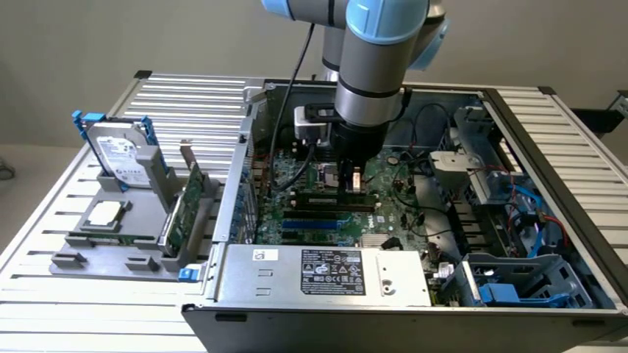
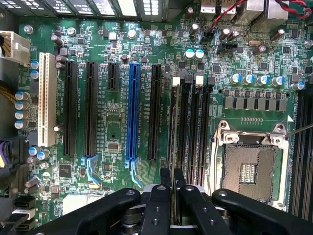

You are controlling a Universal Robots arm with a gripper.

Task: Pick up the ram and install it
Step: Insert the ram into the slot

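The arm [image 1: 378, 73] points straight down, its fingers [image 2: 166, 177] pinched nearly together.

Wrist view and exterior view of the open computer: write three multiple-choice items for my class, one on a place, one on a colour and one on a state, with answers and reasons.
1. Where is the end effector?
A. Above the slatted table
B. Above the motherboard
C. Above the floor

2. What colour is the long slot standing between black slots?
A. Blue
B. Red
C. Yellow

3. What state is the end effector in?
A. Wide open and empty
B. Shut on a cable
C. Shut on the ram

Answers:
1 B: the arm reaches down over the green board.
2 A: the slot is bright blue in the wrist view.
3 C: its fingers pinch a thin stick seen edge-on over a memory slot.
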